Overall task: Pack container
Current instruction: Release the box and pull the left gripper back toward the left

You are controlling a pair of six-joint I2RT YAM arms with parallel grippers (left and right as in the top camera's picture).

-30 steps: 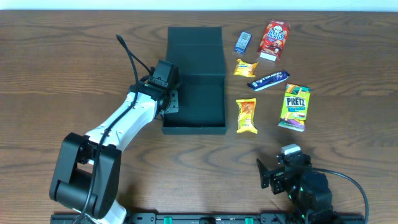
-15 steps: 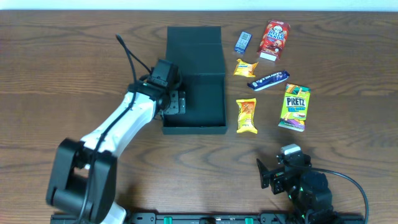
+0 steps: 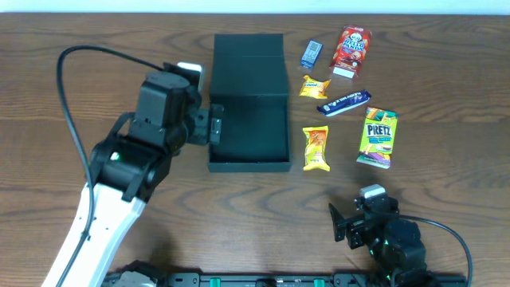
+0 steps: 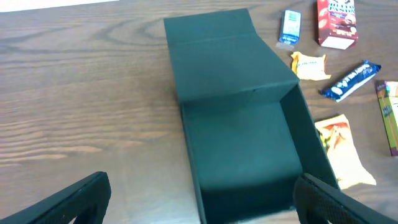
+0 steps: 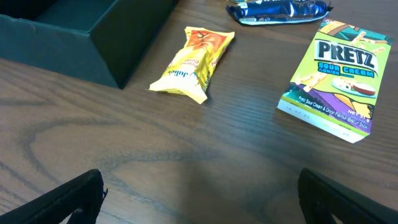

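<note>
The container (image 3: pixel 249 119) is a dark green, shallow box at the table's middle, its flap lid (image 3: pixel 249 56) laid open at the far side and its inside bare. My left gripper (image 3: pixel 213 126) hovers open by the box's left wall. In the left wrist view the container (image 4: pixel 242 149) lies ahead, and the left gripper (image 4: pixel 202 208) straddles its near left corner, holding nothing. My right gripper (image 3: pixel 362 217) rests open near the front edge. In the right wrist view the right gripper (image 5: pixel 202 205) has only bare wood between its fingers.
Right of the box lie snacks: a small blue packet (image 3: pixel 311 53), a red box (image 3: pixel 351 50), a small yellow packet (image 3: pixel 314 86), a blue bar (image 3: pixel 344 102), a green Pretz box (image 3: pixel 378 137) and a yellow-orange packet (image 3: pixel 315 148). Bare wood stretches to the left.
My left gripper has gone from shut to open, and its arm has risen and pulled back from the box's left wall. The right arm has stayed still.
</note>
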